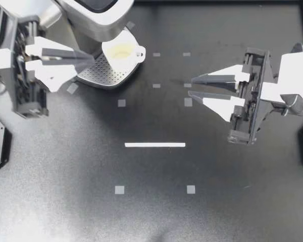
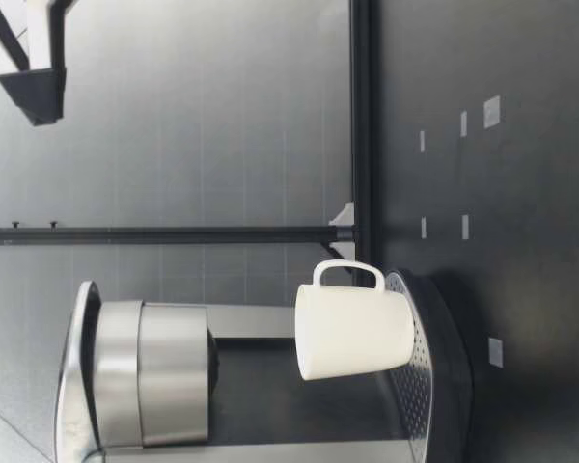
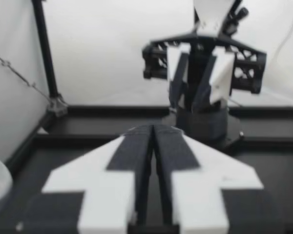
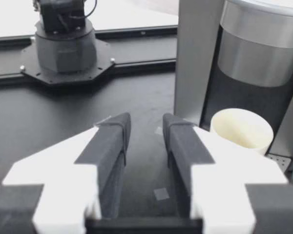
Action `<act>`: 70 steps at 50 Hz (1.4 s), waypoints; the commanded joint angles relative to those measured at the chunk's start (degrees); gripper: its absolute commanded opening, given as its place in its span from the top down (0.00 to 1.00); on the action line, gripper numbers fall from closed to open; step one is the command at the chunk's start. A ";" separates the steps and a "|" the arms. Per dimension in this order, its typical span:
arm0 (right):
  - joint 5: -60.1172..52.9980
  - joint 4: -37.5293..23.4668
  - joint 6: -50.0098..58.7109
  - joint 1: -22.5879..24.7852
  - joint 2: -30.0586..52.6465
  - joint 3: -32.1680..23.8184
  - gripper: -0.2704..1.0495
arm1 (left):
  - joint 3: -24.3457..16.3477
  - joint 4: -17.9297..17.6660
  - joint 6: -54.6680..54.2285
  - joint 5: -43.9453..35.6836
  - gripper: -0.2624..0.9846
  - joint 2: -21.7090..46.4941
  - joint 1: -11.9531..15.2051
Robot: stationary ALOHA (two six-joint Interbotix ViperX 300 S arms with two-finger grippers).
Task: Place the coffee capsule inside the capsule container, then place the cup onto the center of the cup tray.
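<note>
The cup (image 1: 122,50) stands upright at the far left of the worktop, on the perforated cup tray (image 1: 98,75) under the coffee machine (image 1: 91,15), seemingly toward the tray's right edge rather than its centre. The left gripper (image 1: 91,57) hovers well above it, off to its left, jaws pressed together and empty; the right gripper (image 1: 191,86) is well apart to the right, jaws narrowly parted, holding nothing. No capsule shows. A careless sideways sweep by the left arm could knock the cup off the rim.
</note>
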 commanded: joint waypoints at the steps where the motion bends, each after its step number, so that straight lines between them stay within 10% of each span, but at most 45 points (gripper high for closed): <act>1: -0.62 -0.62 0.26 0.35 -0.97 -1.05 0.49 | -0.44 0.00 0.09 -0.79 0.69 0.70 -0.44; 70: -3.87 -0.79 1.32 0.35 -3.16 1.85 0.49 | 0.35 0.00 -0.44 -10.55 0.69 6.77 -0.53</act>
